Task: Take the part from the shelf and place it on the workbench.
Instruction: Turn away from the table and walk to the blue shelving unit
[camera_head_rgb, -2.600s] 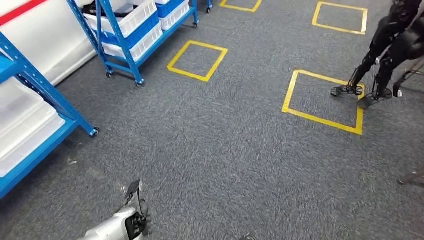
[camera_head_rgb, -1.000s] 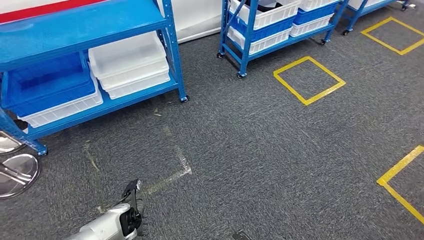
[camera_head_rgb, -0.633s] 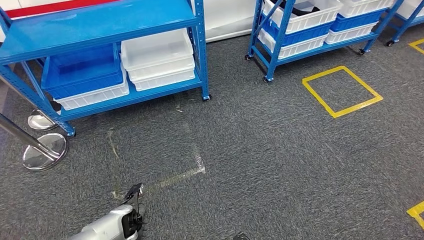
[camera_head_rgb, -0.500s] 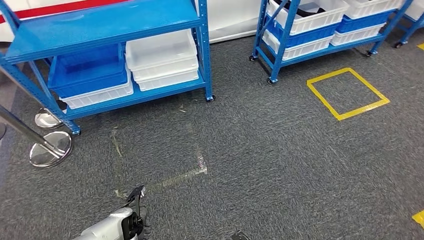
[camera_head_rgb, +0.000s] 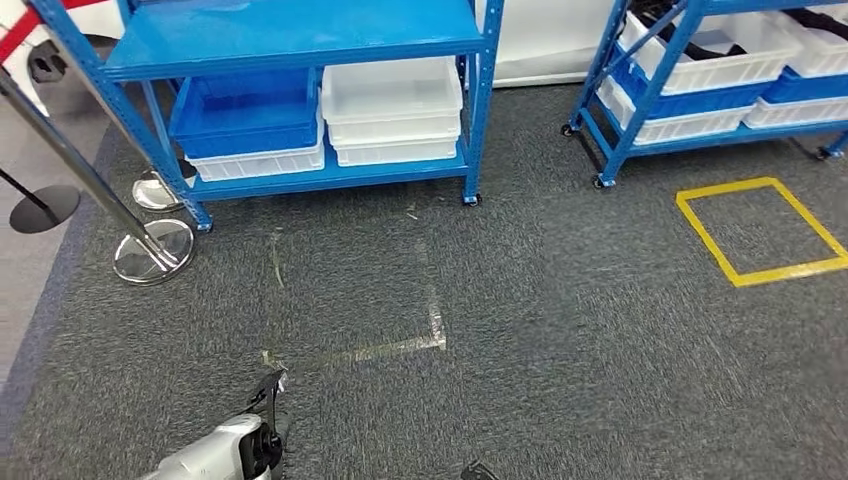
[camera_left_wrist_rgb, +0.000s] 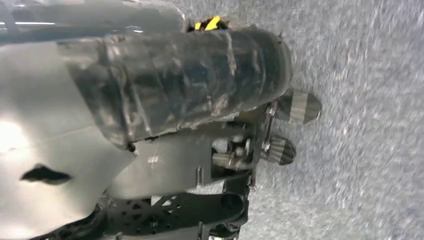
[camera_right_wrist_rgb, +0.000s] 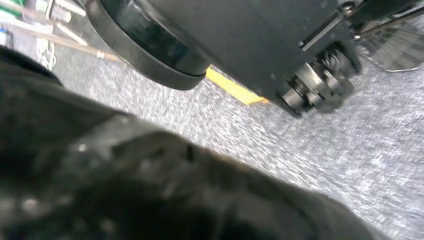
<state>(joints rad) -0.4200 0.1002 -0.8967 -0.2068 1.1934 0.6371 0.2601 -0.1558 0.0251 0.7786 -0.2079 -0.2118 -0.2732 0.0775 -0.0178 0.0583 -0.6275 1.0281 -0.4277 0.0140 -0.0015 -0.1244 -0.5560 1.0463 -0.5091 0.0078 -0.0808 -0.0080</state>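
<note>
1. Head view shows the blue shelf (camera_head_rgb: 300, 40) at about 11 o'clock, standing on the grey carpet (camera_head_rgb: 560, 330) on small wheels.
2. On its lower level a blue bin (camera_head_rgb: 248, 110) sits on a white bin (camera_head_rgb: 258, 163), and just beside them, toward 12 o'clock, white bins (camera_head_rgb: 393, 110) are stacked. I cannot tell which bin holds the part; no part is visible there.
3. A second blue shelf (camera_head_rgb: 700, 70) stands at about 2 o'clock, well apart from the first one. It carries white and blue bins, and something dark lies in its top white bin (camera_head_rgb: 720, 45); what it is I cannot tell.
4. The left hand (camera_head_rgb: 268, 395) hangs low at about 7 o'clock, over the carpet, at the end of the silver left arm (camera_head_rgb: 215, 458). In the left wrist view the left hand (camera_left_wrist_rgb: 240, 150) has carpet behind it, and nothing is seen in it; how far the fingers are open I cannot tell.
5. The right hand (camera_right_wrist_rgb: 150, 190) in the right wrist view is a dark blurred mass, so I cannot tell its state.
6. Worn tape lines (camera_head_rgb: 400, 345) mark a corner on the carpet near 6 o'clock, between the hand and the first shelf.
7. A yellow tape square (camera_head_rgb: 765, 230) lies at 3 o'clock.
8. Two metal posts with round bases (camera_head_rgb: 152, 250) stand at 9 o'clock, near the leg of the first shelf.
</note>
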